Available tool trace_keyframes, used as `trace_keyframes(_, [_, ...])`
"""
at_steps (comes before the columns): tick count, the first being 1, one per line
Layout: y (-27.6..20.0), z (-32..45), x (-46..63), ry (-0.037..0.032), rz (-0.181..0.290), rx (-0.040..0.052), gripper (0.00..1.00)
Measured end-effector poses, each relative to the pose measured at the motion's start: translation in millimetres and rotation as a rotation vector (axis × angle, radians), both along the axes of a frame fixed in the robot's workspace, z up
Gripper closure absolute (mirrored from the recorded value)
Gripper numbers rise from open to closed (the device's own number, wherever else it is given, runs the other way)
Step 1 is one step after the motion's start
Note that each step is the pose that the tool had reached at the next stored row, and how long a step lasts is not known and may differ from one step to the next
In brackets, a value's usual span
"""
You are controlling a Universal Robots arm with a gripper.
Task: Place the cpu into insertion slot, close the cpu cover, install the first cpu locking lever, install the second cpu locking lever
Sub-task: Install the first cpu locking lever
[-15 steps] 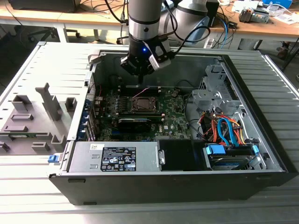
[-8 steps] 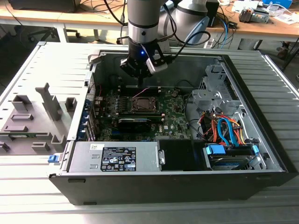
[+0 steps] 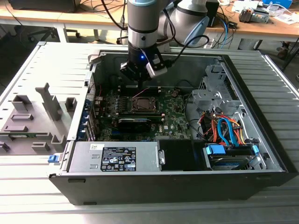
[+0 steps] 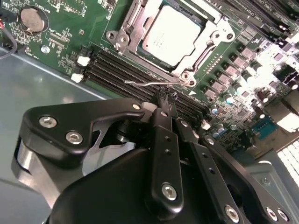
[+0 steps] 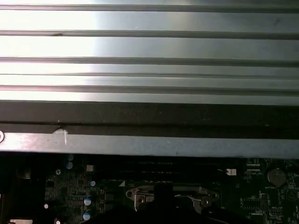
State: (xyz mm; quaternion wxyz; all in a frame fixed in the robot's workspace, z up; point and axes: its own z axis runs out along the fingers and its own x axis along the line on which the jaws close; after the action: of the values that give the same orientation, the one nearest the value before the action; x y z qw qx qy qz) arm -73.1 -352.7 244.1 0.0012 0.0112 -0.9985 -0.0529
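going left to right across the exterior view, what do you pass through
grey plastic fixture tray → blue card latches → cpu under its silvery metal cover in the green motherboard → grey metal drive cage → orange and blue cables

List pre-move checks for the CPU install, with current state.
1. cpu lying flat, square in its frame: ok.
2. cpu cover down around the chip: ok.
3. Wire locking lever latched: not ok, it seems to stand free beside the cover.
4. gripper at the lever: ok, right beside it.
5. Gripper holding the lever: no.
6. Second lever latched: cannot tell.
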Motion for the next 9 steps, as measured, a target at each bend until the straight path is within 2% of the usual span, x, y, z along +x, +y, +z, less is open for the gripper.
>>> trace_keyframes(4, [0.0,-7.0,-1.4,0.0,0.001,0.0,0.89])
trace_keyframes(9, [0.0,-12.0,-2.7,0.0,0.021,0.0,0.89])
